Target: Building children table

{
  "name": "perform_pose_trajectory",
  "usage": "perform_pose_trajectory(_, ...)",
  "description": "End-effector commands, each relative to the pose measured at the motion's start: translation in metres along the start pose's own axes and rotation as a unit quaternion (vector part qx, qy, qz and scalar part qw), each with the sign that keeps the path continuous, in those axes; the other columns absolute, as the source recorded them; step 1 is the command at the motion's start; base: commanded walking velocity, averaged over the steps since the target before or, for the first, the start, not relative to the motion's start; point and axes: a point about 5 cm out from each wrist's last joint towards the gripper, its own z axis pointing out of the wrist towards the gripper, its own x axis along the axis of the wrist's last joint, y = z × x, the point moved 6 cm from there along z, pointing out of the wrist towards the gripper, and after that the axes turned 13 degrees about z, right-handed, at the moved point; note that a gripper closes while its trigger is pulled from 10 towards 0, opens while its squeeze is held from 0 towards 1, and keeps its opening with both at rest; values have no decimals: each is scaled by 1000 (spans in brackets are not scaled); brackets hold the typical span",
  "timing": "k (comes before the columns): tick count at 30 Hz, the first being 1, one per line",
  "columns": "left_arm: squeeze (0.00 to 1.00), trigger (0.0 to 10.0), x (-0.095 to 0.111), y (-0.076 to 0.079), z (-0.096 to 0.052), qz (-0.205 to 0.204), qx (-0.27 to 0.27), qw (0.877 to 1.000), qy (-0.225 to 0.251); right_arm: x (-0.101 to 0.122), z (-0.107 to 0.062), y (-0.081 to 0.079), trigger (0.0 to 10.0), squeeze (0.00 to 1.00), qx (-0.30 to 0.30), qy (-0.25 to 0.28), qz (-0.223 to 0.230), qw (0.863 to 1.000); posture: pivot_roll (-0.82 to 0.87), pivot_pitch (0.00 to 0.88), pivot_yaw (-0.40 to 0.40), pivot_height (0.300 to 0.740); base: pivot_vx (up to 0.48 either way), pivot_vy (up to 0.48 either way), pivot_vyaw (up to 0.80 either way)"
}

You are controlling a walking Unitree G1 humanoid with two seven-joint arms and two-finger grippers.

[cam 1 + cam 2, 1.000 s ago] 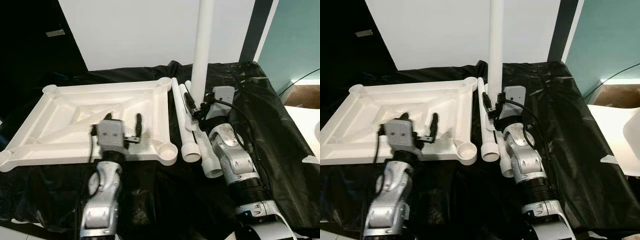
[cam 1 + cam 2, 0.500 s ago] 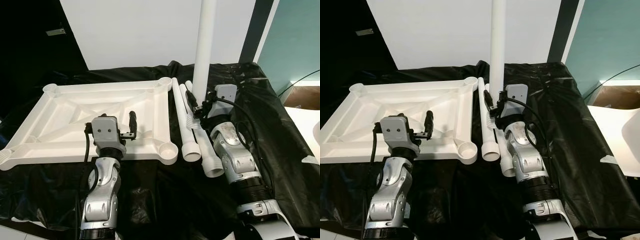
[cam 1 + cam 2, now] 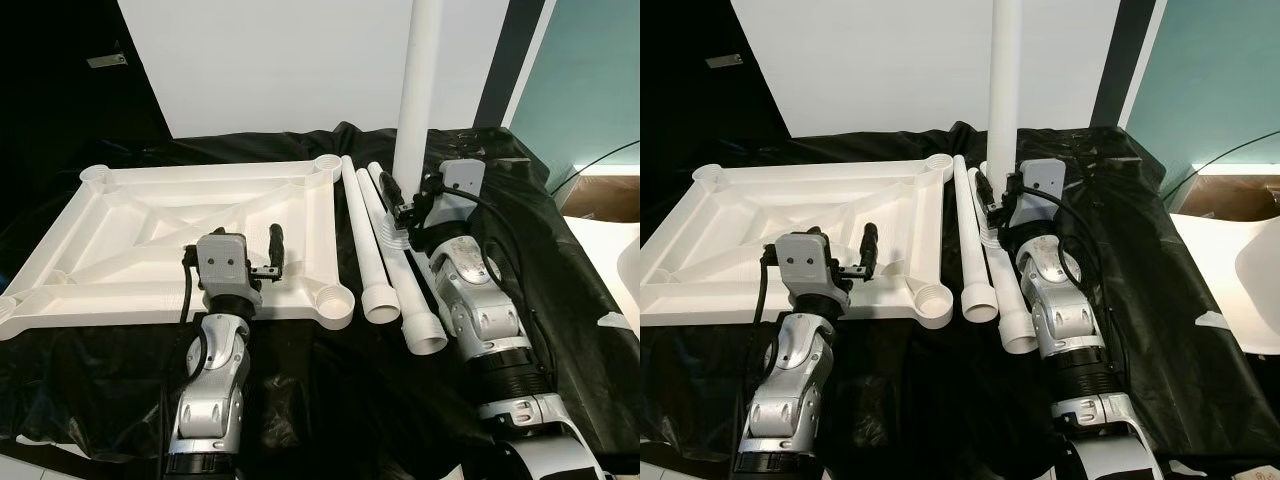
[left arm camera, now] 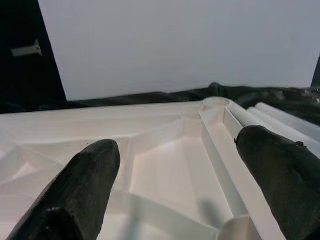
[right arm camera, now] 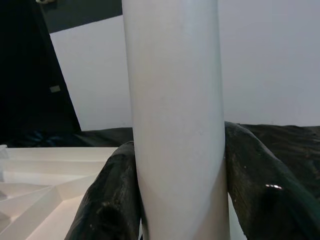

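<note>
table leg (image 3: 415, 90) top cut off, perhaps upright

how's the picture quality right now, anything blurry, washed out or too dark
Left eye view: sharp, no motion blur; tabletop bright but ribs readable; black cover swallows detail. Left wrist view: soft, fingers out of focus. Right wrist view: leg close, evenly lit, slightly soft.

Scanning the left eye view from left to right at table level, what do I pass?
Upturned white tabletop → left claw over its near right part → three white legs lying flat → upright white leg held in the right claw → black sheet.
</note>
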Motion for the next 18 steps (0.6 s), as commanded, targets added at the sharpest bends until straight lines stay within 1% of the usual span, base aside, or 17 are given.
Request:
perform_pose_trajectory(1, 0, 10000, 2, 5, 3, -18, 12, 1000, 2, 2, -2, 0, 10000, 0, -1, 1, -6, 1000, 72, 0, 31, 740, 0, 0, 0)
perform_pose_trajectory(7, 0, 10000, 7, 11, 9, -10, -1, 1000, 14, 4, -6, 9, 10000, 0, -14, 1, -13, 1000, 52, 0, 39, 740, 0, 0, 0)
perform_pose_trajectory(8, 0, 10000, 12, 10, 10, -2, -2, 1000, 24, 4, -7, 9, 10000, 0, -14, 1, -13, 1000, 50, 0, 45, 740, 0, 0, 0)
perform_pose_trajectory(10, 0, 10000, 36, 11, 8, 8, -15, 997, 71, 3, -8, 9, 10000, 0, -16, 0, -13, 1000, 50, 0, 45, 740, 0, 0, 0)
perform_pose_trajectory(11, 0, 10000, 36, 11, 8, 8, -15, 997, 71, 3, -8, 9, 10000, 0, -16, 0, -13, 1000, 50, 0, 45, 740, 0, 0, 0)
perform_pose_trajectory(12, 0, 10000, 53, 11, 5, 11, -24, 994, 106, 3, -8, 8, 10000, 0, -17, -1, -12, 1000, 50, 0, 45, 740, 0, 0, 0)
perform_pose_trajectory(13, 0, 10000, 64, 12, 2, 15, -31, 991, 130, 2, -9, 8, 10000, 0, -18, -2, -11, 1000, 50, 0, 45, 740, 0, 0, 0)
perform_pose_trajectory(14, 0, 10000, 64, 12, 2, 15, -31, 991, 130, 2, -9, 8, 10000, 0, -18, -2, -11, 1000, 50, 0, 45, 740, 0, 0, 0)
perform_pose_trajectory(16, 0, 10000, 80, 15, -4, 31, -46, 985, 166, 0, -9, 6, 10000, 0, -17, -4, -9, 1000, 65, 0, 53, 740, 0, 0, 0)
perform_pose_trajectory(18, 0, 10000, 87, 19, -7, 45, -58, 981, 182, -1, -10, 5, 10000, 0, -16, -7, -9, 1000, 65, 0, 53, 740, 0, 0, 0)
